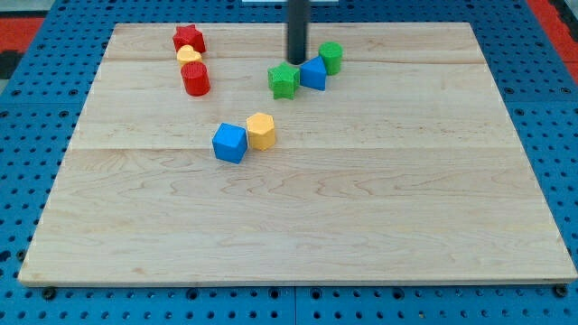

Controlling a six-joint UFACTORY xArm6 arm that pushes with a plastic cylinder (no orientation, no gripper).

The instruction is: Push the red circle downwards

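Note:
The red circle (pixel 195 78), a short red cylinder, stands near the view's top left of the wooden board (pixel 298 217). A yellow block (pixel 189 56) touches its upper side, and a red star (pixel 189 38) sits just above that. My tip (pixel 297 60) is at the end of the dark rod, near the view's top centre. It is well to the right of the red circle, just above the green star (pixel 284 80) and left of the blue block (pixel 313 72).
A green cylinder (pixel 330 57) sits right of the blue block. A blue cube (pixel 230 143) and a yellow hexagon block (pixel 261 130) touch each other left of the board's centre. Blue pegboard (pixel 36 135) surrounds the board.

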